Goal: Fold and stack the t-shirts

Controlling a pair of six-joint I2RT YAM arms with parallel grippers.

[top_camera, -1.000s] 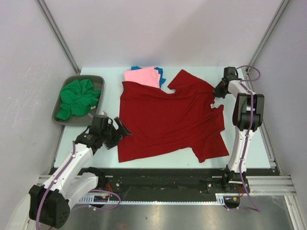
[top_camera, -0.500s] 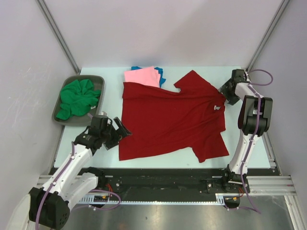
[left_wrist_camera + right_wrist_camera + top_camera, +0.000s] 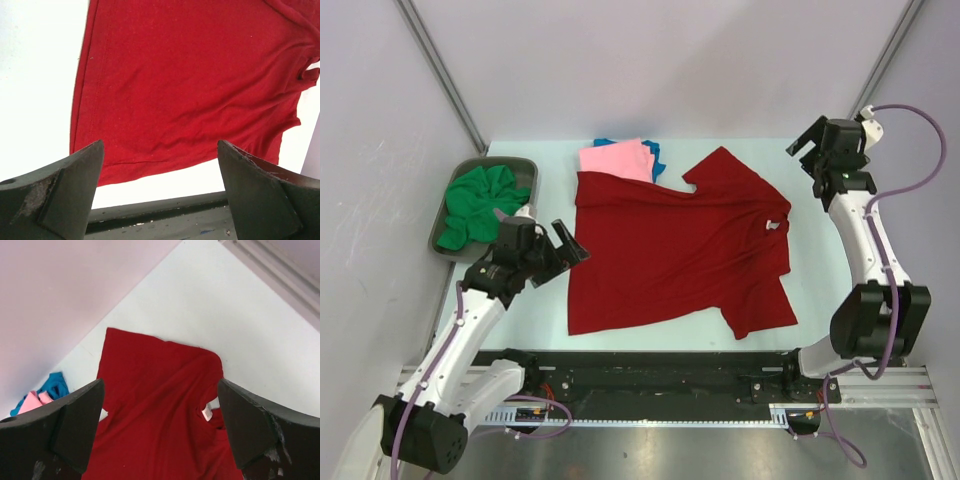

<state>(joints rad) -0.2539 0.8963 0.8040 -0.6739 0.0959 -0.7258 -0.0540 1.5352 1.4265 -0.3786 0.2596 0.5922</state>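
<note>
At the left edge of the worktop (image 3: 550, 170) a grey tray (image 3: 510, 162) is seen, and a crumpled green t-shirt (image 3: 480, 205) is held in it. Just to the right of the tray the left claw (image 3: 555, 245) is found. Its jaws are spread wide with nothing between them, and it is poised near the left edge of the dark red t-shirt (image 3: 670, 260) without touching it. That shirt is spread mostly flat across the middle of the worktop, and a small white tag (image 3: 770, 226) is shown near its right side. At the far edge a folded pink t-shirt (image 3: 617, 158) is laid on a blue t-shirt (image 3: 655, 153), and the pink one's near edge is overlapped by the red shirt. At the far right the right claw (image 3: 825, 158) is held clear of the cloth, its jaws likewise spread and empty.
</note>
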